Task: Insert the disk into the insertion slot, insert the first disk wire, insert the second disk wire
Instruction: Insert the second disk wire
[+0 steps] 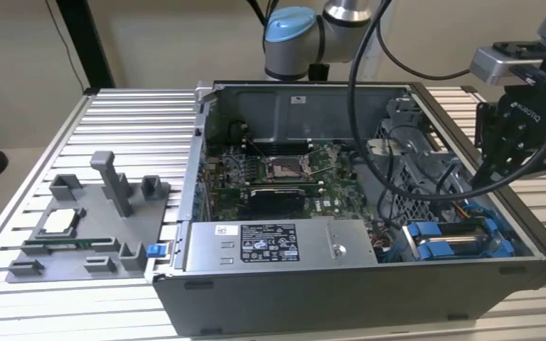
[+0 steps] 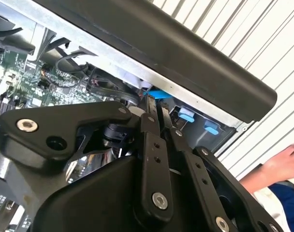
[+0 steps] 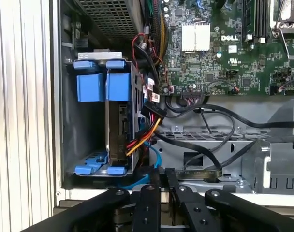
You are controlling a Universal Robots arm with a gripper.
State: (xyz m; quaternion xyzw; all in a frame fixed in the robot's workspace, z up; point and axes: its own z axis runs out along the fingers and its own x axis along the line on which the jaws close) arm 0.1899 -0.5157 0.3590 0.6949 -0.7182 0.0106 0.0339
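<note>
A ribbed aluminium table (image 1: 111,114) carries an open computer case (image 1: 349,298), which lies on its side toward the exterior view's right with its motherboard facing up. On the exterior view's left, just beside the case, a grey fixture tray (image 1: 83,234) with upright posts rests flat on the table's slats, holding small parts.

Black gripper (image 2: 159,113) with silver screw heads; grey arm (image 1: 349,11) carries a light-blue joint cap (image 1: 287,28) and black cables (image 1: 377,106).
</note>
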